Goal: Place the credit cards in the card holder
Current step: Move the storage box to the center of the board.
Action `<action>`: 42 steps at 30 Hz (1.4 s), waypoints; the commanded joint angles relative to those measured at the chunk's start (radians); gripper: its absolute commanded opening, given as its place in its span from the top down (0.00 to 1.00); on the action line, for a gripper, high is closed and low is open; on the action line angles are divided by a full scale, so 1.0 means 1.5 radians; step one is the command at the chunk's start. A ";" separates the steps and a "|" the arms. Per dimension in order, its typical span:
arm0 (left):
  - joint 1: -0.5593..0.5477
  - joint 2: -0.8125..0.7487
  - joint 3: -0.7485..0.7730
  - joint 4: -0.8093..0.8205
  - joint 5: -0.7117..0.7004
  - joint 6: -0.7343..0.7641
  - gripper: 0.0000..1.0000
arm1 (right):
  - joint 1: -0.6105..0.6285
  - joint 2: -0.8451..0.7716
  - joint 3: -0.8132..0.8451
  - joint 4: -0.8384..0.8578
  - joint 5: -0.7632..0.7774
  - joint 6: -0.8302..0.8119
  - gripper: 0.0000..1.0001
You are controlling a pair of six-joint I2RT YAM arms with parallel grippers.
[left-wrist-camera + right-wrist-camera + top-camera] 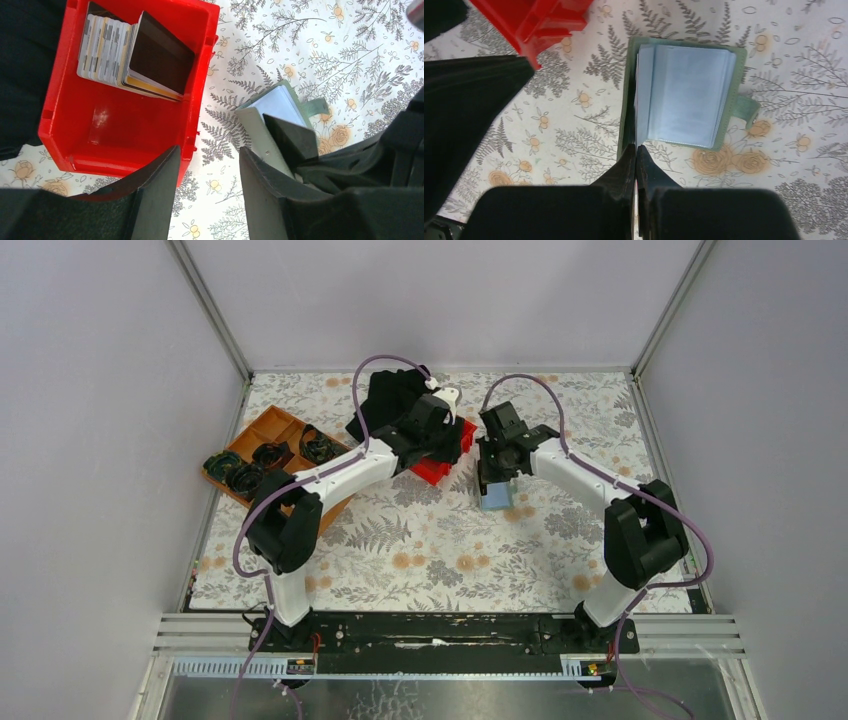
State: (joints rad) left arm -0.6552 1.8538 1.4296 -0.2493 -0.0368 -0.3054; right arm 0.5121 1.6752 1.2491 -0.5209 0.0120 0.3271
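Credit cards [150, 60] stand on edge in a packed stack inside the red bin [115, 135], at the end away from my left fingers [167, 172]. The front card shows me a dark brown face, and the ones behind it are pale with striped edges. The left fingers hang just above the bin's near wall, parted to a middling width and gripping nothing. Through the gap I see only the bin's corner and the flowered desk [280, 45]. Just right of the bin and apart from it, the card holder [684, 95] lies open on the desk, its left cover standing up. It has a grey-green cover with a block of pale clear sleeves on top, and a small snap tab [746, 107] sticks out of its right edge. My right fingers [636, 157] are pressed tight together. Their tips pinch something thin and upright at the holder's left side. I cannot tell whether it is the cover's edge, a sleeve or a card. From overhead, both arms reach to the middle of the desk, close beside each other, the left over the bin and the right over the holder. An orange tray [275, 428] with dark round items in its compartments sits at the desk's left edge, and a black heap [390, 400] lies behind the bin.
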 commanded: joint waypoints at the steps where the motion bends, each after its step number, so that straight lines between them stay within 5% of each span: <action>1: -0.009 -0.010 -0.015 0.036 0.017 -0.033 0.45 | 0.029 -0.011 0.010 0.022 -0.014 0.015 1.00; 42: -0.069 0.024 -0.050 0.034 0.049 -0.096 0.45 | 0.063 0.047 -0.054 0.085 -0.024 0.034 1.00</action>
State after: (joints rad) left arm -0.7288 1.8610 1.3327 -0.2352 -0.0040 -0.4549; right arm 0.5995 1.7370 1.1576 -0.4351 -0.0204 0.3729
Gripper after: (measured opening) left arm 0.545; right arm 0.018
